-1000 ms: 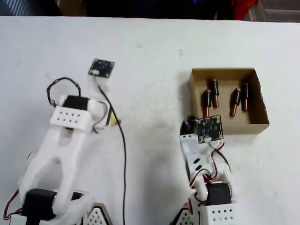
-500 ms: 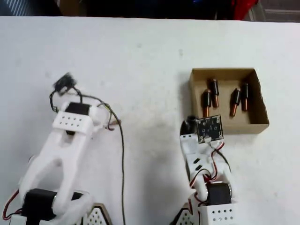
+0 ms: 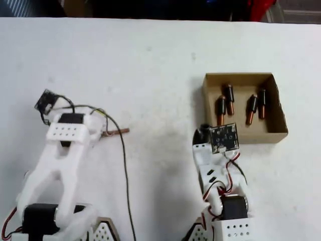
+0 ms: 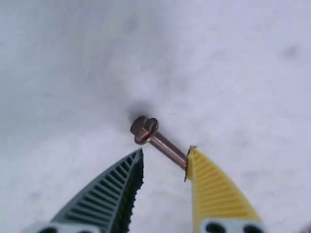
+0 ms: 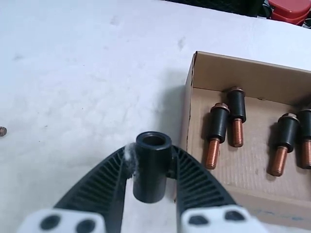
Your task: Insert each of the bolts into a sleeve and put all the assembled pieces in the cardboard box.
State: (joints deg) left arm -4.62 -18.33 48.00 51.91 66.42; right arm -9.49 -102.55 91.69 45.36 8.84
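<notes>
The left arm (image 3: pixel 65 150) has swung left and nearer over the last second, uncovering one copper bolt (image 3: pixel 118 132). The bolt lies flat on the white table (image 3: pixel 160 55), left of centre, with its flanged head pointing left. The left gripper (image 4: pixel 164 151) stands spread over it: the shank meets the tip of the yellow finger (image 4: pixel 209 179), and the grey finger (image 4: pixel 116 189) is just apart. On the right, the right gripper (image 5: pixel 152 156) clamps one black sleeve (image 5: pixel 152 170) upright, bore up, just near-left of the cardboard box (image 3: pixel 278 133). Four assembled pieces (image 3: pixel 229 99) lie in the box in two pairs, heads toward the far side. White tabletop runs between bolt and sleeve, and beyond the box to the table's far edge.
</notes>
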